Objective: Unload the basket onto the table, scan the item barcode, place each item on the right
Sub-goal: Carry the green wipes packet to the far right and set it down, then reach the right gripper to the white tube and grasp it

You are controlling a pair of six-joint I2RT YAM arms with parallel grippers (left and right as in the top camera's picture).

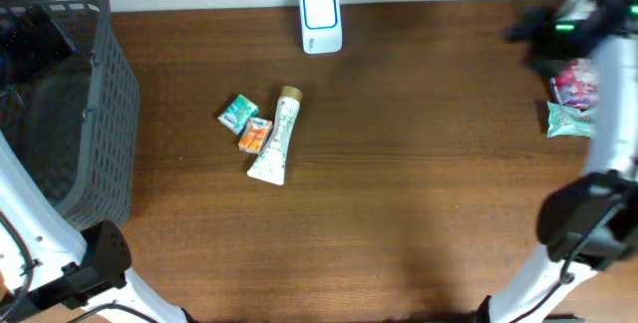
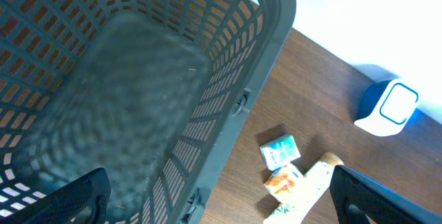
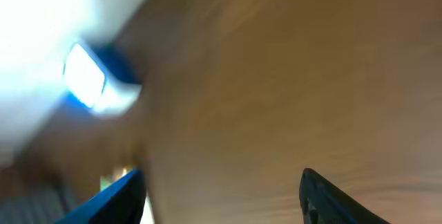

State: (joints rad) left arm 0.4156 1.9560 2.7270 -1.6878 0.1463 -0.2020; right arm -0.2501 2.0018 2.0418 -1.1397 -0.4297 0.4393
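The basket [image 1: 100, 114] stands at the left end of the table [image 1: 399, 193]. The scanner [image 1: 321, 21] sits at the far edge, about midway along. Nearer the middle lies a tube [image 1: 278, 136], its cap toward the scanner. Just left of it are two small packets, the rear packet [image 1: 238, 114] behind the front packet [image 1: 254, 137]. Two pouches [image 1: 571, 101] lie at the right edge, well apart from the rest

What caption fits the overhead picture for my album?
White tube, teal pack and orange pack on the table, scanner behind them, grey basket at left.
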